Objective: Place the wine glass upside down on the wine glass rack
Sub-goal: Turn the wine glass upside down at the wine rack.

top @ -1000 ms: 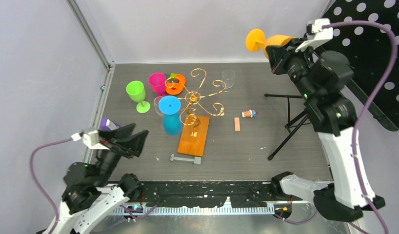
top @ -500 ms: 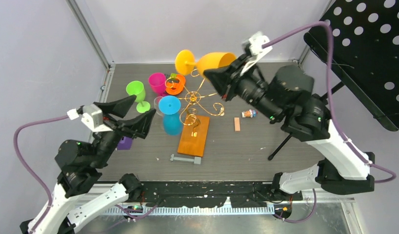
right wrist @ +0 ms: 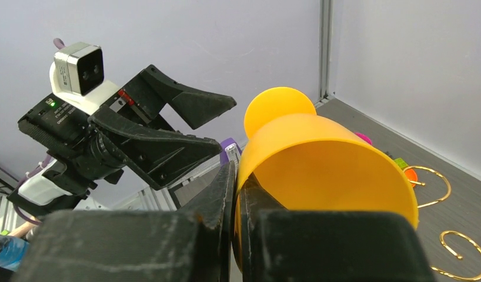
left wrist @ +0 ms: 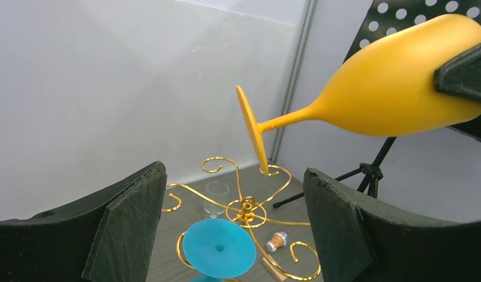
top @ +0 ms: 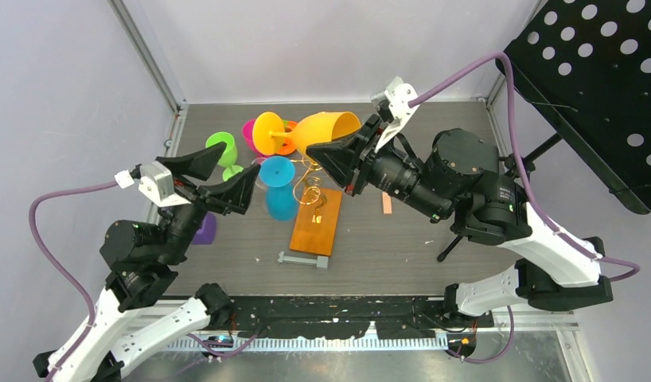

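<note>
Top external, wine glass (top: 326, 131): orange, tipped sideways in the air, foot pointing left, over the far scrolls of the wine glass rack (top: 314, 227).
Top external, right pincer (top: 330, 151): pinching the rim of the bowl.
Top external, left pincer (top: 241, 163): spread, holding nothing, near the blue glass (top: 278, 187) that hangs upside down on the rack.
Left wrist, wine glass (left wrist: 379, 100): stem nearly level, foot edge just above a gold scroll; whether they touch, I cannot tell.
Right wrist, right pincer (right wrist: 235, 200): fingers pressed against the bowl wall, one inside, one outside.
</note>
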Robot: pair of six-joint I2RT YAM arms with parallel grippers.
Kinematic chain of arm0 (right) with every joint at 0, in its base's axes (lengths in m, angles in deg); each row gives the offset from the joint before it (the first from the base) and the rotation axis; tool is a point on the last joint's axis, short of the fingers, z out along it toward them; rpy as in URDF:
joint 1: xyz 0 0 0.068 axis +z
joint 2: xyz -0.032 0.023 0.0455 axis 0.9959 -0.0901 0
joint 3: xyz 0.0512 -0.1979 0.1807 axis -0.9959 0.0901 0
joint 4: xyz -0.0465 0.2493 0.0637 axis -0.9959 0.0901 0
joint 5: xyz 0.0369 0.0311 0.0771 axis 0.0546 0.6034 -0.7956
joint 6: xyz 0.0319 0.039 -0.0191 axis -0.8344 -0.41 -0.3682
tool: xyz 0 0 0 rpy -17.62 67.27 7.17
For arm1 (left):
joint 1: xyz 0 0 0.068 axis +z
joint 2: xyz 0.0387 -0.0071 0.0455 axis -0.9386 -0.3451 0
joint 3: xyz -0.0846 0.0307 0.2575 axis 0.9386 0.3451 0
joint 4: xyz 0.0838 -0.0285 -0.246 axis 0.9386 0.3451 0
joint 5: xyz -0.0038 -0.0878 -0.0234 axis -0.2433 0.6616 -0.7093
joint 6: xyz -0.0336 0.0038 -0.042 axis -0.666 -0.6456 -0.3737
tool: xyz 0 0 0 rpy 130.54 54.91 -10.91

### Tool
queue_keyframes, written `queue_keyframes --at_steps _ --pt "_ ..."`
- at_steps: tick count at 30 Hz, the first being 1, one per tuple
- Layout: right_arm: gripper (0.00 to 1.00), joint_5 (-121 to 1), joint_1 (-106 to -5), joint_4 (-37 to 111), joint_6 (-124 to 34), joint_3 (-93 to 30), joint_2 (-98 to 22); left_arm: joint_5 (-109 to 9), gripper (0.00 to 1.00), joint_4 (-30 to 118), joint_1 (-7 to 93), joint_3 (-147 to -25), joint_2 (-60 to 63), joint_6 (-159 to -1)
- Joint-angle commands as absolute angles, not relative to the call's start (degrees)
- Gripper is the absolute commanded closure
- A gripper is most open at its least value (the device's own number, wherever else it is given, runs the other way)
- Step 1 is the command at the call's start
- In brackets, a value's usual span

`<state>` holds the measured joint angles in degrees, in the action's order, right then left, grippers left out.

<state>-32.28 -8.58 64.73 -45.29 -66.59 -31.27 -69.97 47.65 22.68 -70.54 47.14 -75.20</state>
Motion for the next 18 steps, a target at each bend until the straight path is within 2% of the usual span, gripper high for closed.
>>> queue_keyframes --at_steps 1,7,13,18 --pt "0.95 -34.3 -7.7 60.9 -47.1 -65.8 -30.0 -69.7 0.15 42.2 22.7 -70.4 45.3 -75.3" --pt "0.95 -36.3 -6.9 60.3 -47.2 -64.8 -29.5 -68.6 0.18 41.4 22.6 -70.4 44.2 -76.6" --pt "0.94 -39.0 -6.6 57.1 -46.5 -61.2 -26.7 -69.4 0.42 41.6 22.6 -70.5 43.5 -77.6" --pt "0.95 -42.7 -6.4 56.0 -46.5 -58.7 -25.7 -70.0 0.55 40.8 22.7 -70.5 42.7 -77.9"
